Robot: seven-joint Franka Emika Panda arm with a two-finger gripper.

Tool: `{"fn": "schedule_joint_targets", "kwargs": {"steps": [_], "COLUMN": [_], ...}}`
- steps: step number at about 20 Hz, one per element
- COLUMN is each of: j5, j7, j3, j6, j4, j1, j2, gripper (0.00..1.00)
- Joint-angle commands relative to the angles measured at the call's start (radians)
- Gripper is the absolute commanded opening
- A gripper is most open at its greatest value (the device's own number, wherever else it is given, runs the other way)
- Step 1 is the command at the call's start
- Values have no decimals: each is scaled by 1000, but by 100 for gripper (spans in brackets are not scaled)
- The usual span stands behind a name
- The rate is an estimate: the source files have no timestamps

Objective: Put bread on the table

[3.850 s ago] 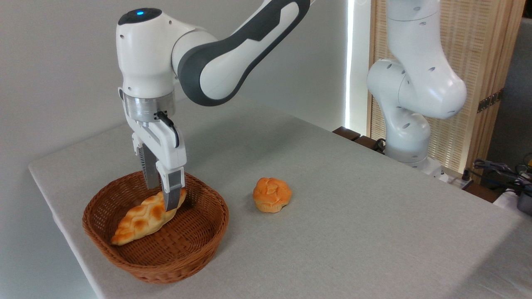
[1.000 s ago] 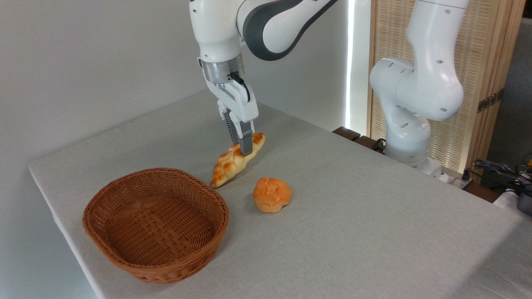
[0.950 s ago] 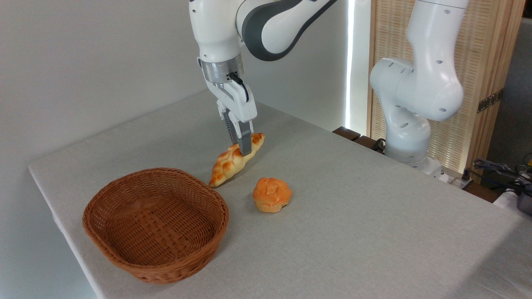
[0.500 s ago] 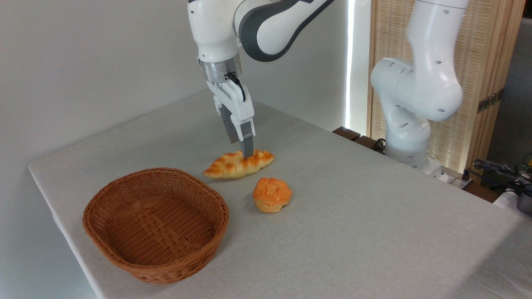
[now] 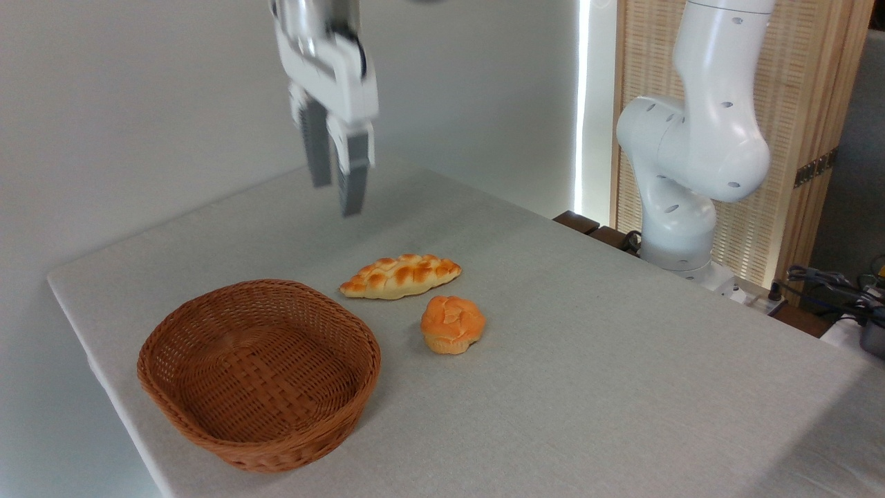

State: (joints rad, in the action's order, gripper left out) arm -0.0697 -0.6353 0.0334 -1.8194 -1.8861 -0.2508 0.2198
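Observation:
The braided bread (image 5: 401,275) lies flat on the grey table (image 5: 588,360), behind the round bun and to the back right of the wicker basket. My gripper (image 5: 337,195) hangs well above the table, up and to the left of the loaf, blurred by motion. Its two fingers stand apart with nothing between them, so it is open and holds nothing.
An empty brown wicker basket (image 5: 259,373) sits at the front left near the table's edge. A small round orange bun (image 5: 452,324) rests just in front of the loaf's right half. The arm's white base (image 5: 681,207) stands at the back right, with cables (image 5: 830,283) beyond it.
The gripper carried the bread from the basket to the table, let it go, and has since risen and moved left. The loaf now lies flat.

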Motion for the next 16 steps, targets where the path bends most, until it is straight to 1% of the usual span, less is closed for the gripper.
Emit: {"fn": "schedule_joint_targets", "kwargs": {"steps": [1, 2, 3, 5, 7, 8, 10, 11, 12, 13, 16], "j5": [27, 30, 30, 30, 30, 30, 28, 30, 30, 31, 31], "j7": [-30, -32, -34, -32, -34, -34, -30, -27, -29, -29, -32], "j3": [-90, -99, -116, -124, -109, -104, -77, -40, 1, 31, 34], "j6": [152, 178, 184, 186, 209, 216, 216, 216, 216, 216, 206], "j4": [307, 349, 364, 366, 364, 366, 366, 364, 354, 343, 312], "j1": [-5, -4, -4, -1, 48, 53, 79, 108, 146, 166, 170], "j2": [-225, -258, -275, -275, -272, -270, -266, -263, -254, -247, -223], "gripper": [100, 100, 100, 100, 100, 100, 100, 100, 100, 100, 100]}}
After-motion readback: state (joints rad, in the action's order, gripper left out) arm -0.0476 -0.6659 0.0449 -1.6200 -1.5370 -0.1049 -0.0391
